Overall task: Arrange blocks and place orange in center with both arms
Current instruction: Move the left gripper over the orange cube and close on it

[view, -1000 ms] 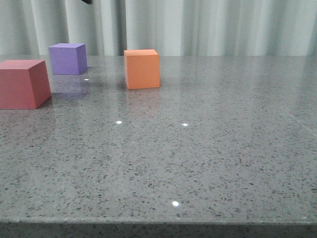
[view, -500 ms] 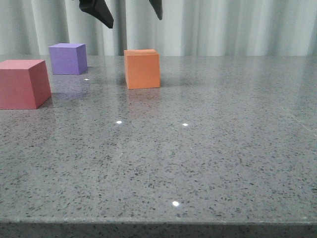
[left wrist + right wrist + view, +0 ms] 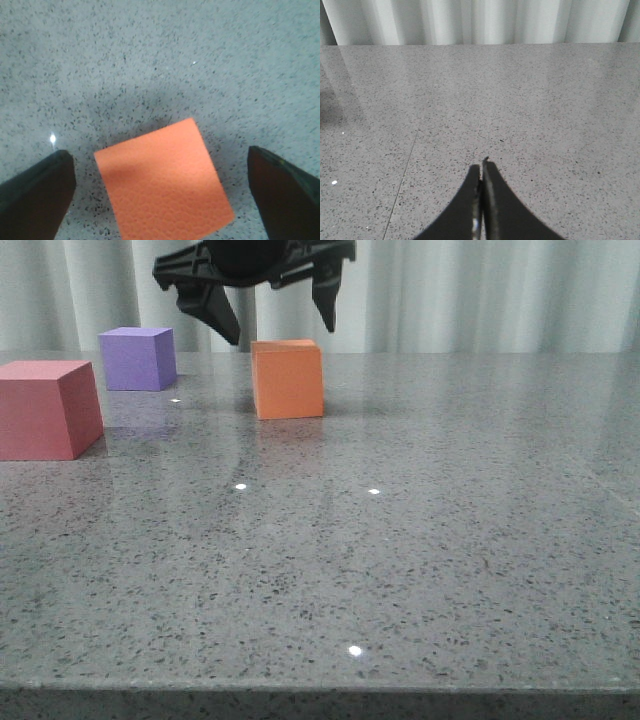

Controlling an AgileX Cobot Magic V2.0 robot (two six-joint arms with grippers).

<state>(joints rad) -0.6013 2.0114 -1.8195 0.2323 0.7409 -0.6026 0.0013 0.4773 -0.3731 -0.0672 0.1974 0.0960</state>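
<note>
Front view: three matte cubes stand on a grey speckled table (image 3: 420,540) before a pale curtain (image 3: 480,290). The red cube (image 3: 45,408) is nearest on the left, the purple cube (image 3: 138,358) lies farther back, and the orange cube (image 3: 287,378) stands right of both, well apart from them. The left gripper (image 3: 278,320) hangs just above the orange cube, its dark angular fingers spread wide and touching nothing. Left wrist view: this shows the orange cube's finely grained top face (image 3: 162,182), turned askew between the two black fingertips (image 3: 35,192), with clear gaps on both sides. Right wrist view: the right gripper (image 3: 482,200) has its tapered fingers pressed together over bare tabletop, with no cube in sight.
</note>
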